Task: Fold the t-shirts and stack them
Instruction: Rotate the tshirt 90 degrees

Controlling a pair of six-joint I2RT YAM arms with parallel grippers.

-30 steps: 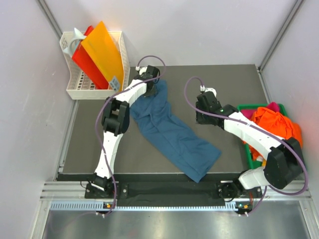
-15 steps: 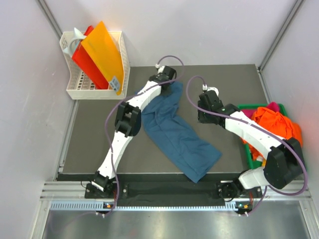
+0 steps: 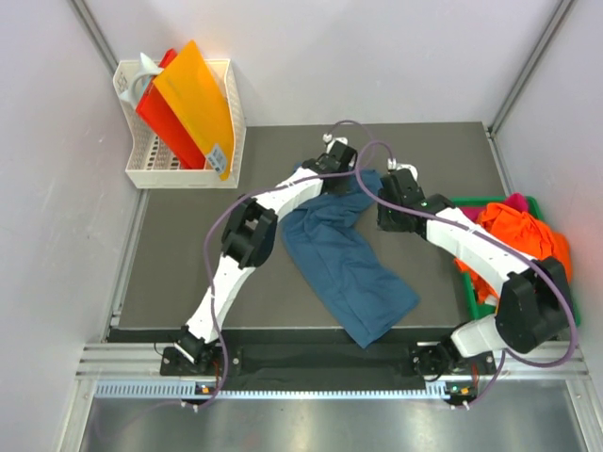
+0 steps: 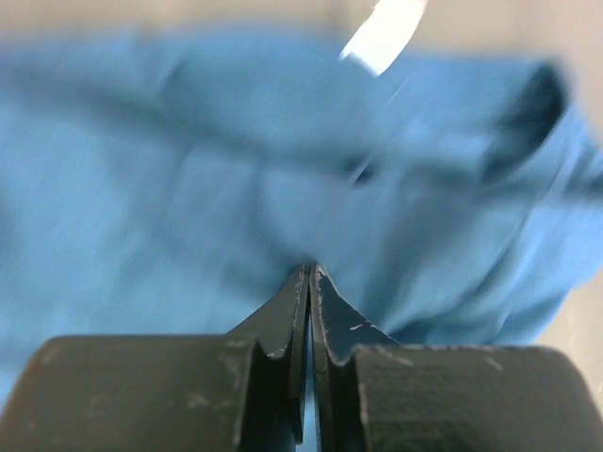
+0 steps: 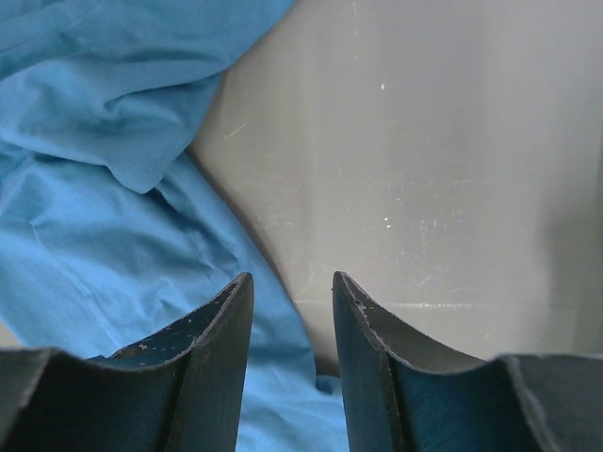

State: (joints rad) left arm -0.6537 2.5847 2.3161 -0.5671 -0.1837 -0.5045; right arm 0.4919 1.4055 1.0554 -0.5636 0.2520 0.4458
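Left end effector (image 4: 309,275): fingers together, pinched the dark teal-blue cloth t-shirt (image 4: 170,169).
Right end effector (image 5: 292,282): stood half-spread, empty, shirt to its left.

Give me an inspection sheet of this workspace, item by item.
Surface: dark grey mat, nothing spilled.
Job's things: blue t-shirt crumpled and unfolded on the mat; orange t-shirt and pink t-shirt heaped in the green tray at right.
Clutter: white basket with orange and red sheets, far left.
Grippers: left gripper shut on the blue t-shirt; right gripper open, empty, beside its edge.
Cables: purple cables loop along both arms.
Surroundings: pale walls; metal rail at the near edge.
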